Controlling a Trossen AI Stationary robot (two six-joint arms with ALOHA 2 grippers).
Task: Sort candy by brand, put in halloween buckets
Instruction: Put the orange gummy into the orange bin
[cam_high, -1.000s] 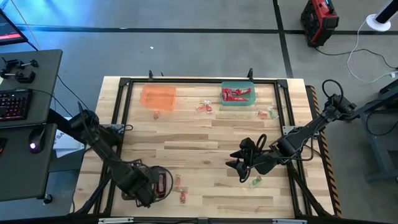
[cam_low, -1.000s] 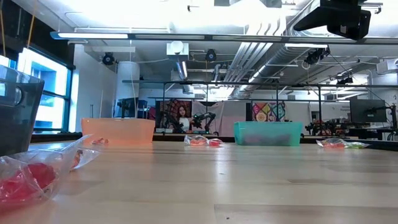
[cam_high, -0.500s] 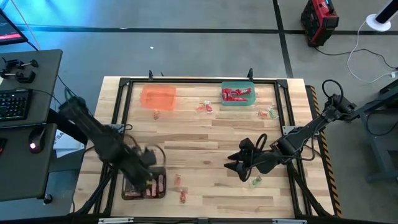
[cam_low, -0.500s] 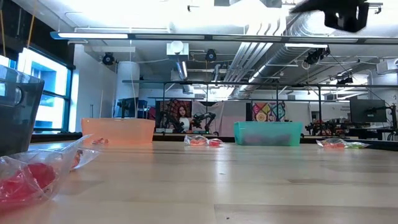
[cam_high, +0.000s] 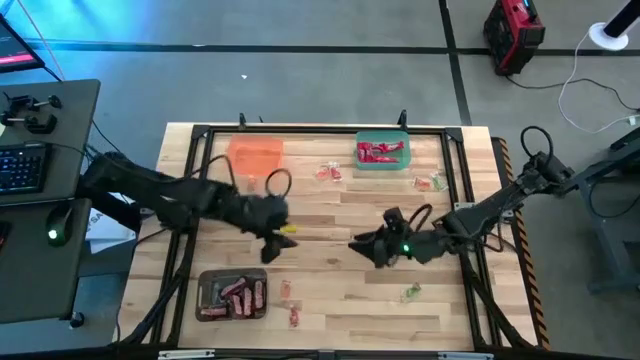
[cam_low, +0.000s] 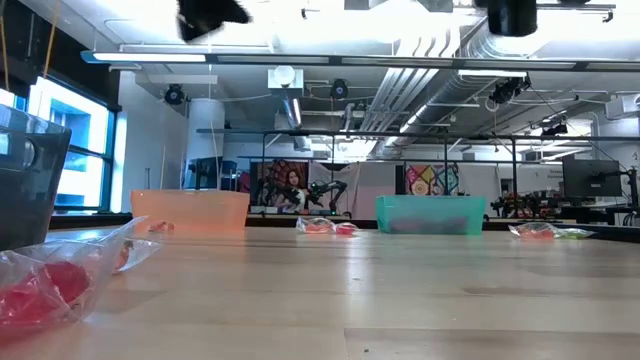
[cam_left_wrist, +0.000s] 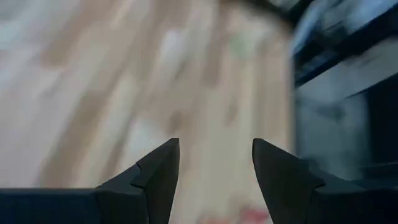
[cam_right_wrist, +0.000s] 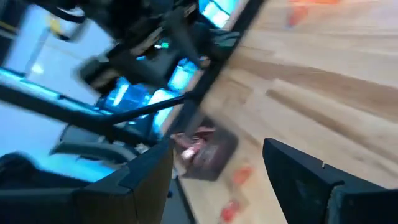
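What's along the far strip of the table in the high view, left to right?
Translucent orange plastic tub → small loose red-wrapped candies → green plastic tub holding red candy → small red and green wrapped sweets beside the right rail.

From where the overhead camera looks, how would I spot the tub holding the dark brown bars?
Find the wooden table, then its near left corner. The dark grey tub sits there alone, filled with brown bars, while the orange tub and green tub stand along the far edge.
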